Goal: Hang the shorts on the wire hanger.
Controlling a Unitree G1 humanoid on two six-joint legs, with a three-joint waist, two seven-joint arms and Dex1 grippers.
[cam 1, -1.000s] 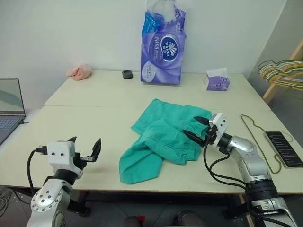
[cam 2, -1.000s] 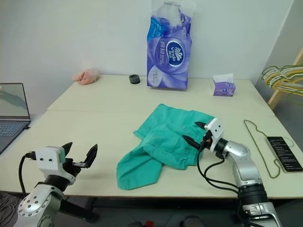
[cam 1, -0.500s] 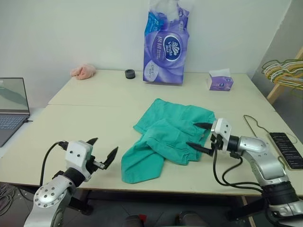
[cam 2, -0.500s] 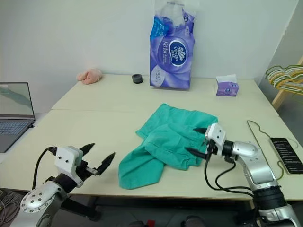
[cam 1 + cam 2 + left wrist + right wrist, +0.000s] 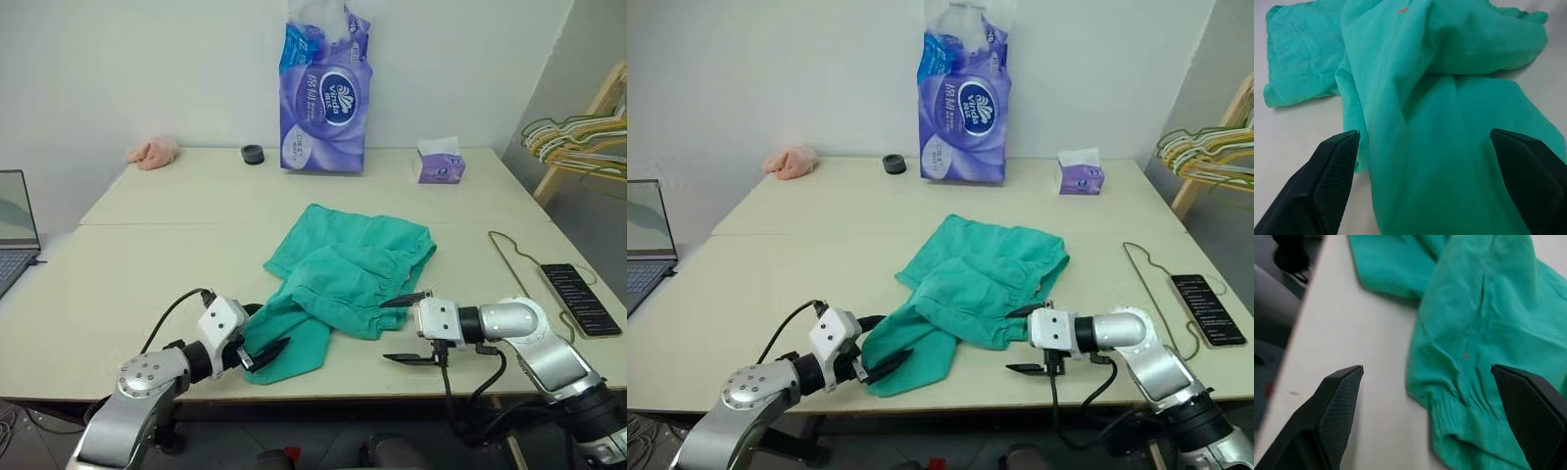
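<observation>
Head stereo pair: we look forward and down from above the near edge of the table point(image 5: 147, 255), the two eyes only slightly offset, and we share the whole tabletop, the shorts point(image 5: 343, 269) at its middle and both arms. Left wrist camera: we sit low and very near, facing along the spread fingers point(image 5: 1327, 181) onto one leg of the shorts. Right wrist camera: we look equally near past its fingers point(image 5: 1334, 406) at the waistband side and the table's near edge, sharing the shorts with the other views.
</observation>
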